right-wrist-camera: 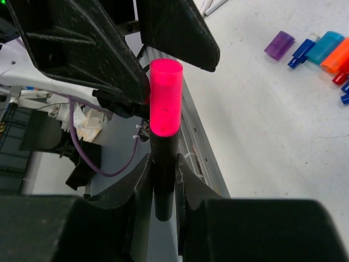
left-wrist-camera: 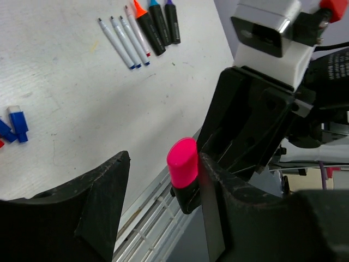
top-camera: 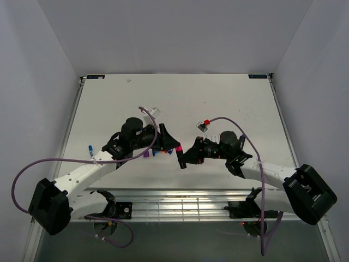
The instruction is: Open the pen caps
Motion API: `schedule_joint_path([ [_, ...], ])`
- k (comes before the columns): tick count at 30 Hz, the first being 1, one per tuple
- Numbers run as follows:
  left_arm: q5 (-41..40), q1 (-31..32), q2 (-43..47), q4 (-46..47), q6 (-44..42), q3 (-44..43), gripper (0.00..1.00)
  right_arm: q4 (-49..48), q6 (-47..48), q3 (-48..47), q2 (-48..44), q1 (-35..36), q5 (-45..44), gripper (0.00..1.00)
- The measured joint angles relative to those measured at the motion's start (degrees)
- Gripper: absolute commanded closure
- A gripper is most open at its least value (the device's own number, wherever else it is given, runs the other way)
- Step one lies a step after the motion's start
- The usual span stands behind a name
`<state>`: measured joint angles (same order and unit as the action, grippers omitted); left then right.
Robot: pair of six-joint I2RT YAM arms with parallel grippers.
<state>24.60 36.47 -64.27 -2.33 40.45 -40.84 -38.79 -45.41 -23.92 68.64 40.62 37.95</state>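
Item in hand: one highlighter, black highlighter body (right-wrist-camera: 162,158) pinched crosswise between the pressed-together fingers of the right gripper (right-wrist-camera: 162,191), its magenta cap (right-wrist-camera: 165,98) seated on the end and not yet pulled. Held in the air between the two arms, above the near-middle of the table (top-camera: 218,103) and close to the metal grille (top-camera: 180,204) at its near edge. Long axis: runs from the right gripper toward the far side and a little left, cap end pointing into the left gripper (left-wrist-camera: 163,164). The left gripper's jaws stand spread on either side of the cap, which lies close against one finger with a clear gap to the other; nothing is gripped. The left arm is the nearer one to the cap, so the pull would likely go along that axis, away from the right gripper, once the jaws press in. Also on the table: purple cap (right-wrist-camera: 279,45), blue cap (right-wrist-camera: 327,46) and orange cap (right-wrist-camera: 341,54) lying loose with several small blue caps (left-wrist-camera: 16,123); uncapped highlighters (left-wrist-camera: 158,24) and thin white pens (left-wrist-camera: 122,41) in a row apart from them. Surface: white, flat, faintly scuffed. Room: plain pale walls on three sides.
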Motion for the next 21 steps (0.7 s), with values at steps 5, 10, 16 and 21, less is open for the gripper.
schedule_joint_path([
  [5,4.2,-0.2,0.0,6.2,0.1,1.3,0.4,-8.2,-5.2,0.4,3.4,-0.5,4.5,0.92],
  [10,7.2,-0.3,-0.6,9.6,0.7,1.7,0.53,-15.9,-8.8,1.1,6.3,-0.6,6.8,0.92],
  [16,9.0,-0.3,-1.2,11.6,2.5,2.2,0.62,-21.1,-11.4,2.1,8.2,-1.2,7.8,0.92],
  [21,10.1,-0.4,-1.2,13.2,4.2,3.1,0.59,-24.0,-13.0,2.7,8.7,-2.1,7.8,0.92],
])
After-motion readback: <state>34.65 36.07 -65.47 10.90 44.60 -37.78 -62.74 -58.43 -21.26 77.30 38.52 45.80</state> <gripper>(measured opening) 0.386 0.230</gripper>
